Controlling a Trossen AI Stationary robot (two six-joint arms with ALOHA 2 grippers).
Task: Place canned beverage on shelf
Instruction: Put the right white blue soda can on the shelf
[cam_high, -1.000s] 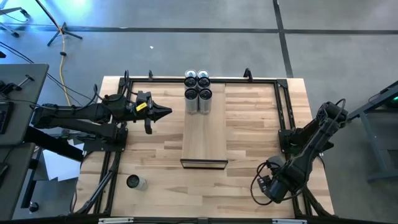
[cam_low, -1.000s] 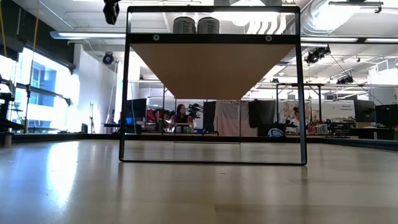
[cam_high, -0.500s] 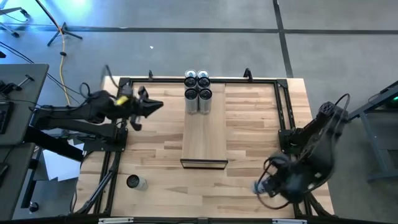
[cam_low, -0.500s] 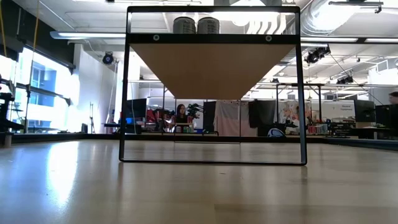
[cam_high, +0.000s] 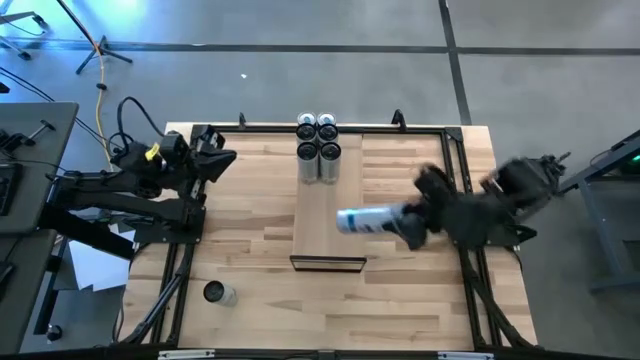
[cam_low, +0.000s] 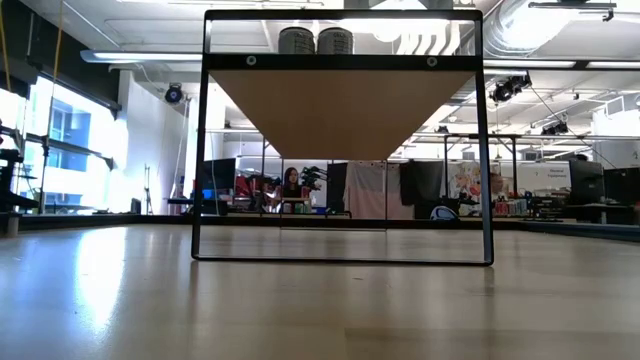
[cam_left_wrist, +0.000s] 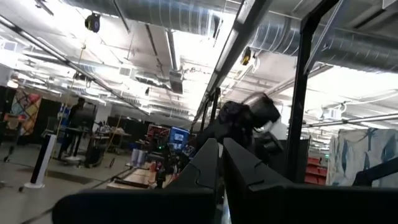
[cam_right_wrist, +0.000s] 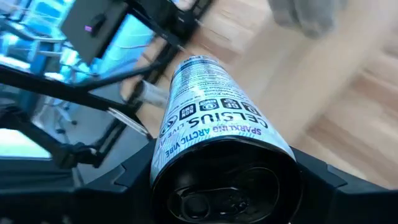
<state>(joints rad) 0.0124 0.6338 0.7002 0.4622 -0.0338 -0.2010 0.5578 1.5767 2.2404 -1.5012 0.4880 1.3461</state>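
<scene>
Butcher-block tabletop is seen from above, w/ grey concrete floor around it. Shelf is set mid-table, running front to back; four cans are grouped upright at its far end, two of them visible in the low view atop the raised shelf.

Right gripper is extended over the table from the right side, just beside the shelf's right edge. It is clamped on a canned beverage, held lying sideways, the free end projecting over the shelf's right portion, near the front half. In the right wrist view the canned beverage is seen between the two fingers, lid end toward the camera, printed label facing up. The can does not touch the shelf surface; it is held above it.

Left gripper is parked at the table's far-left corner, fingers pressed together, nothing held; in the left wrist view its closed fingers are pointed into the room.

One further can is noted at the front-left of the tabletop, well apart from both grippers.

Limits: right arm and can are motion-blurred in the high view; neither gripper shows in the low view. A person is seated far in the background.
</scene>
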